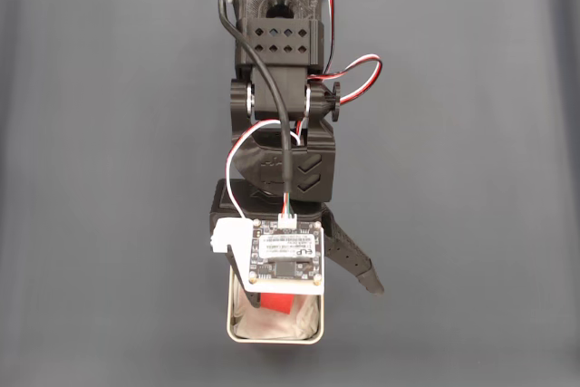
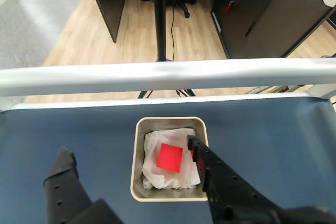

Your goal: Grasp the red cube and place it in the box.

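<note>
Wrist view: end effector at lower centre of frame, jaws spread wide, nothing between them. One black finger at lower left over bare bench, other finger at lower right, tip over right rim of box. Wide spread with cube lying free below reads as a release posture, placement step judged done or nearly so.

Box at lower centre, square pale tin with rounded corners, white crumpled lining inside. Red cube resting on lining, roughly mid-box, slightly toward right wall, top face up, apart from both fingers. Soft lining probably there to cushion the drop and stop the cube bouncing or sliding. No other contents visible.

Fixed view: looking down, arm coming from top centre, stretched to reach box at bottom centre. Camera board on wrist covering upper half of box. Red cube partly visible just below board, inside tin, white lining around it. One black finger angled out to right of box, outside rim, consistent with open jaws.

Dark blue-grey bench surface elsewhere in both views. Metal rail across upper middle of wrist view, office floor beyond.

Task judged essentially complete; remaining move likely lift clear without clipping the right rim.
</note>
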